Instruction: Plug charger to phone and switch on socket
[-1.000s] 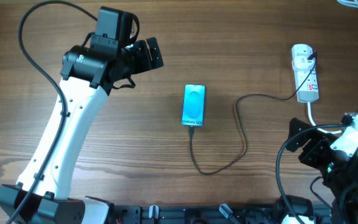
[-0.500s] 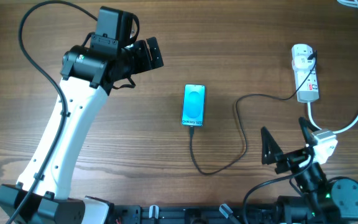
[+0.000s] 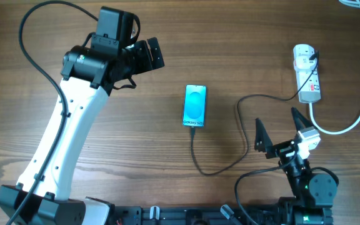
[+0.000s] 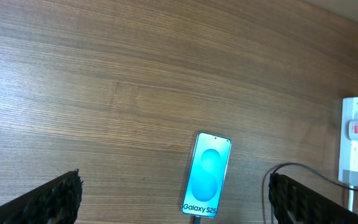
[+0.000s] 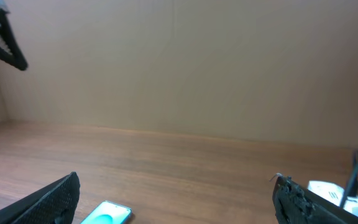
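Cyan-blue, pale-rimmed phone [image 3: 195, 105]; black charger [image 3: 192, 140]; white socket [image 3: 307, 84] with a red mark; brown wood-grain table [image 3: 261, 37]

A broad brown wood-grain table [image 3: 167, 56] lies under soft, even light (its grain runs lengthwise); beyond its far edge rises a plain tan wall [image 5: 179, 62].
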